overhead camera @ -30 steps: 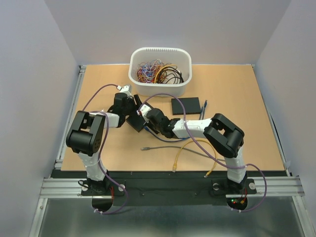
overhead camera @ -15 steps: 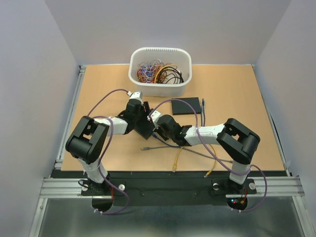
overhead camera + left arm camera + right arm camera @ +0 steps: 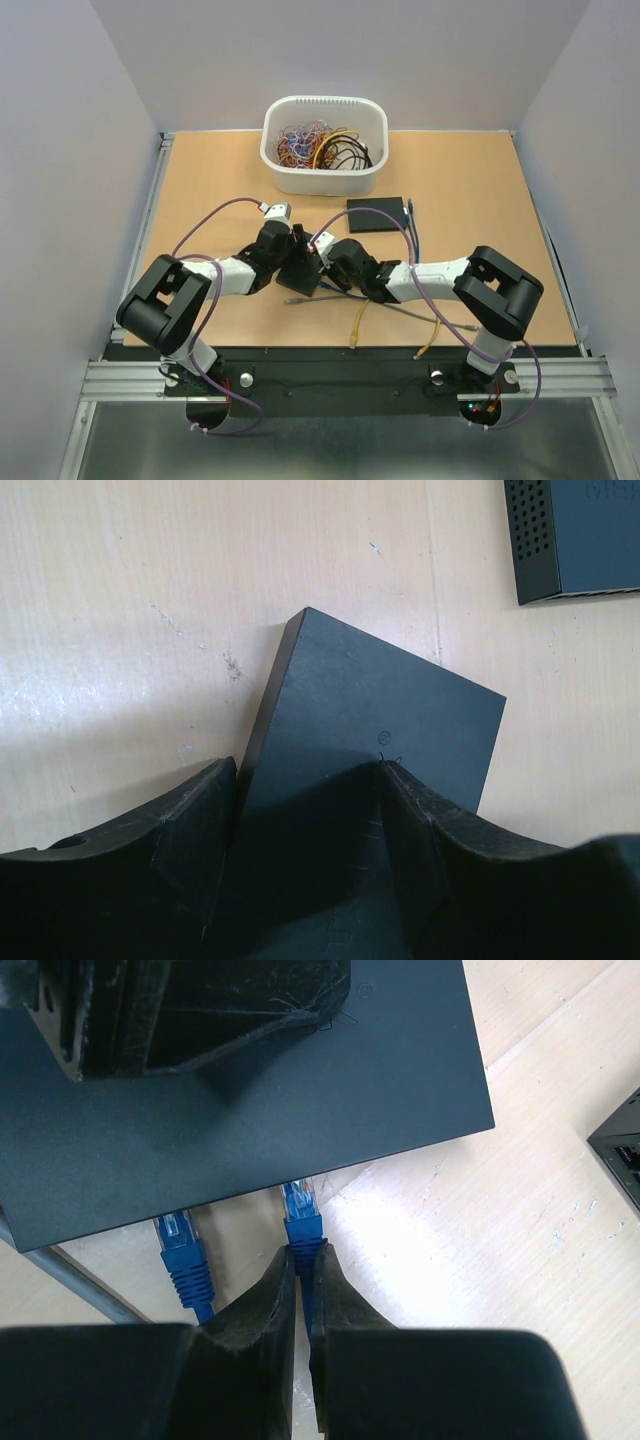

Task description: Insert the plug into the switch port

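Black switch box (image 3: 370, 740) gripped by left hand (image 3: 310, 810).

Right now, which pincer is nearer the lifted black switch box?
Left. The left pincer clamps the black switch box itself; the right pincer sits just off its edge, shut on a blue cable.

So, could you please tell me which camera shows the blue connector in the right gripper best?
The right wrist view: the blue connector sits pinched in the right gripper, its tip at the edge of the black box. The top view hides it behind the arms. The left wrist view shows only the box.
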{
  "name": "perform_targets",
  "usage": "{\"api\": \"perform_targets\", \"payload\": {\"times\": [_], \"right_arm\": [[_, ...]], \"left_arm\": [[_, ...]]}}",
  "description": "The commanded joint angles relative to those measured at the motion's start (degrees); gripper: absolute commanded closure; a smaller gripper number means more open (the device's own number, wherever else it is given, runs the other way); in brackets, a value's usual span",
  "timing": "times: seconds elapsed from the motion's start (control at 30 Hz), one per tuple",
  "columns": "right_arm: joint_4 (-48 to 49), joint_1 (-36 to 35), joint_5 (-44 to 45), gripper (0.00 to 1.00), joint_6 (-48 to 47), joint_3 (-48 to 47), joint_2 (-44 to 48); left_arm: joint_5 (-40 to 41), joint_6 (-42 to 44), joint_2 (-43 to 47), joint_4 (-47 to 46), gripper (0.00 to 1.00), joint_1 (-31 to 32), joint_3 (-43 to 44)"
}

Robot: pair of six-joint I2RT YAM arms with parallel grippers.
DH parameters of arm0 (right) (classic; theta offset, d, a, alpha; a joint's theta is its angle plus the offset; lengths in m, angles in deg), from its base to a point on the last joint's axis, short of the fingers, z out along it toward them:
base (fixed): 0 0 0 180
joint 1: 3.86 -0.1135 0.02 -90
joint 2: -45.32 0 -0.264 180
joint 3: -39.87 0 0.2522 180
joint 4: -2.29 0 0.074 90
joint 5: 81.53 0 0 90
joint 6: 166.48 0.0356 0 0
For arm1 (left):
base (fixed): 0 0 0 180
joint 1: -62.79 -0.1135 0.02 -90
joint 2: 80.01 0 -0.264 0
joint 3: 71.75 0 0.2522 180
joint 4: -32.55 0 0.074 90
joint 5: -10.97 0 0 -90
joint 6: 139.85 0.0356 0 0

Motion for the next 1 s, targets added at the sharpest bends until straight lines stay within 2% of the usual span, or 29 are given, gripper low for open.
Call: {"api": "perform_targets", "payload": {"times": [0.0, 0.27, 0.53, 0.97], "right_arm": [[9.3, -0.4, -4.7, 0.99, -0.5, -3.5, 1.3], [7.3, -0.6, -11.6, 0.99, -1.5, -8.6, 0.2], [7.2, -2.1, -13.4, 1.0, -0.9, -16.1, -4.1], [12.8, -2.6, -14.7, 0.99, 3.0, -17.3, -6.1]], "left_arm": [[-7.9, -2.2, -0.4, 7.6, 0.33, 4.7, -2.5], [-7.2, -1.1, -1.5, 7.1, 0.34, 6.8, -2.2], [-7.5, -0.8, -1.3, 6.4, 0.34, 7.4, -2.3], [-8.7, -0.4, -1.5, 5.3, 0.34, 8.1, -2.7]]}}
